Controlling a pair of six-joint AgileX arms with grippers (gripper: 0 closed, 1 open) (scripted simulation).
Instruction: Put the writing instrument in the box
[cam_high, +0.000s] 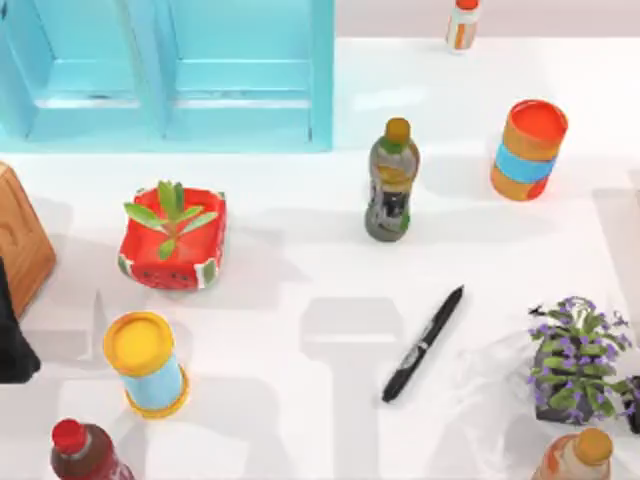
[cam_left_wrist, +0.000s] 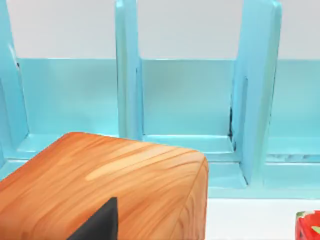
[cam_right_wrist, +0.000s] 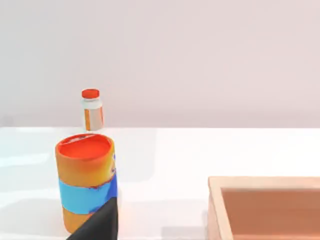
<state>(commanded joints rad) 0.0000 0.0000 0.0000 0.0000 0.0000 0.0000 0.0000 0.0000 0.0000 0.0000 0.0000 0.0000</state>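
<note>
The writing instrument is a slim black marker lying flat and diagonally on the white table, right of centre, tip toward the far right. An open-topped wooden box appears in the right wrist view, beside the orange can. My left arm is a dark shape at the table's left edge, far from the marker. One of its dark fingertips pokes in over a wooden block. A dark fingertip of the right gripper shows near the orange can. Neither gripper holds anything that I can see.
Around the marker stand a green-brown bottle, an orange can with a blue band, and a purple-flowered plant. A red planter, yellow-lidded can, wooden block and blue shelf occupy the left.
</note>
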